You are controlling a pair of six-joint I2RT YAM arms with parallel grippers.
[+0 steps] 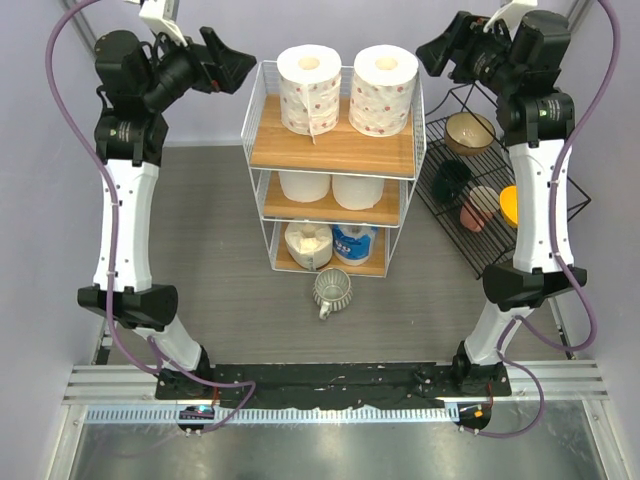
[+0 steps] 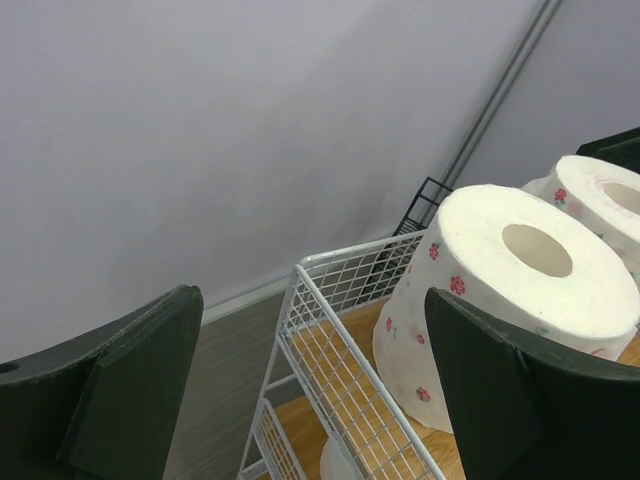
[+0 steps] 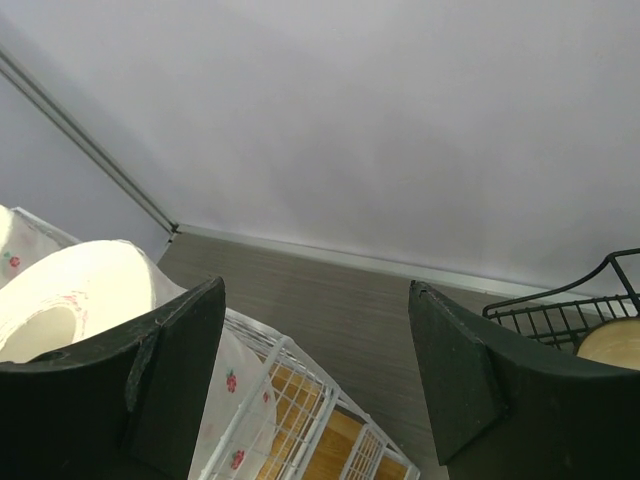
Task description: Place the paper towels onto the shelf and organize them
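Observation:
The white wire shelf holds all six paper towels. Two red-dotted rolls stand on the top board. Two plain white rolls are on the middle board. A cream ragged roll and a blue-wrapped roll are on the bottom board. My left gripper is open and empty, high up left of the shelf top; its view shows a dotted roll and the shelf rim. My right gripper is open and empty, high up right of the shelf top.
A grey ribbed mug stands on the table in front of the shelf. A black wire rack with bowls stands to the right, also in the right wrist view. Grey walls close the back and sides.

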